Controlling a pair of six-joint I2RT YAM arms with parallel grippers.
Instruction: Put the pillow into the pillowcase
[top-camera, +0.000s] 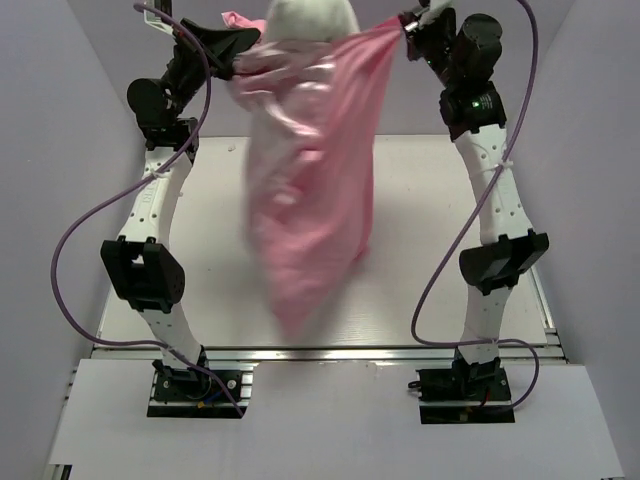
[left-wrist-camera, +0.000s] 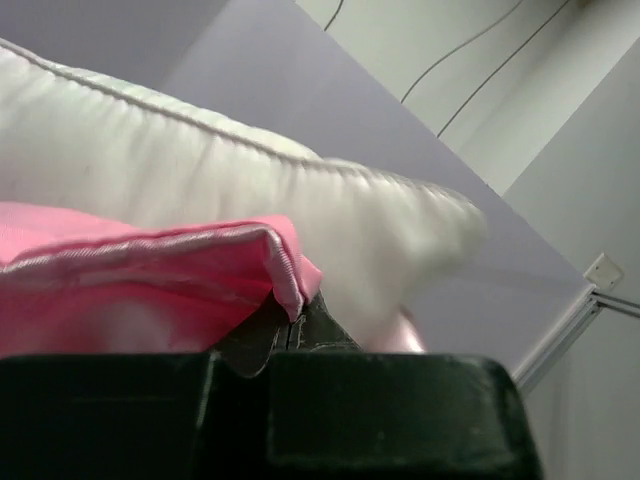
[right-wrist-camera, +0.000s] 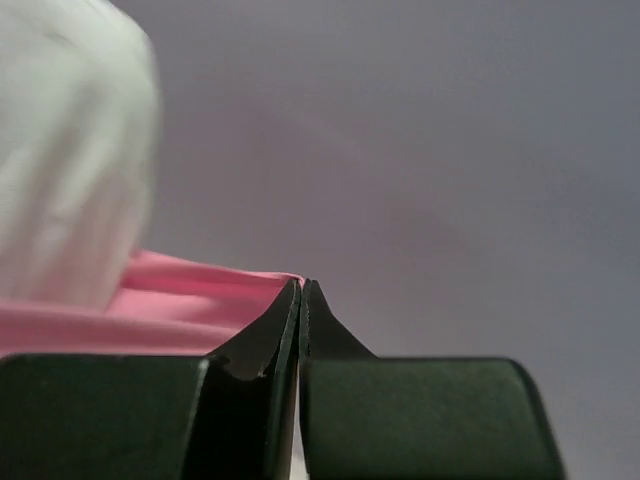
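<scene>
Both left fingers and right fingers clamp top corners of the pillowcase, hung over the surface, pillow poking out.

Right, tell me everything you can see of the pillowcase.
The pillowcase is shiny pink satin-like fabric, creased, hanging mouth-up over the table, its bottom corner drooping toward the near edge. The left fingers and right fingers pinch its hemmed top corners, stretching the opening. The white pillow pokes out of it.

White arms with black joints, purple cables, black left gripper and right gripper.
</scene>
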